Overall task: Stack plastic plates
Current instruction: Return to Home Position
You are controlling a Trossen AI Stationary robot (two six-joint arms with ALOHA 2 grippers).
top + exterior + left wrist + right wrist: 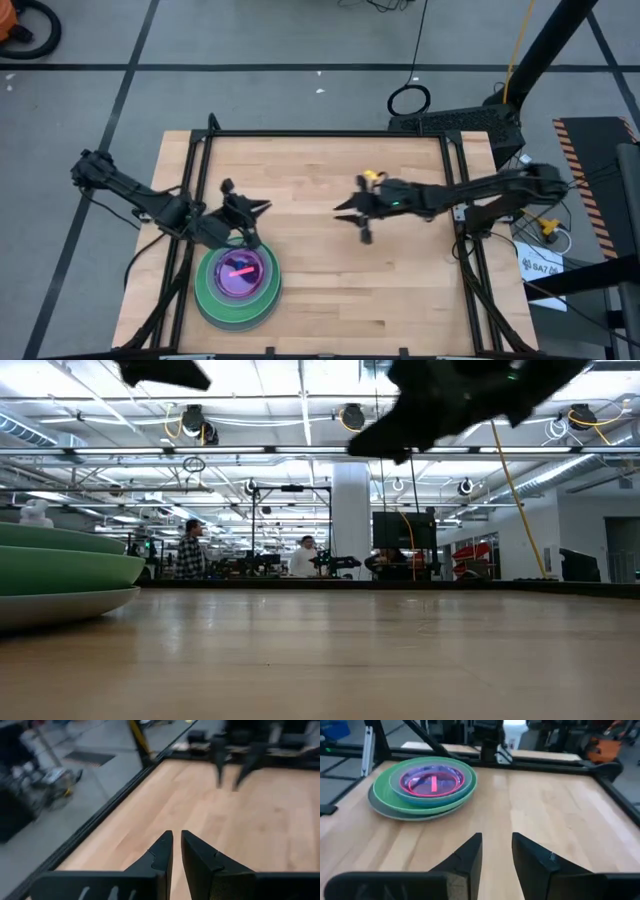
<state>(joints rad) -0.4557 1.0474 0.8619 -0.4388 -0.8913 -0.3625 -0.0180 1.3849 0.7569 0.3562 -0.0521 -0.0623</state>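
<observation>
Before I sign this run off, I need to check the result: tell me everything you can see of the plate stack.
The plate stack sits flat on the wooden table, on the left arm's side. Round plastic plates nest: grey lowest, then green, paler green-blue, and translucent pink and bluish ones on top. It looks level but not quite centred. The left gripper hangs above its rim, not touching.

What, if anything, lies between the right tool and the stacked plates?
Nothing visible: in the right wrist view only bare table separates the right tool from the stack of plates. The left tool sits above the stack's rim, off that line.
</observation>
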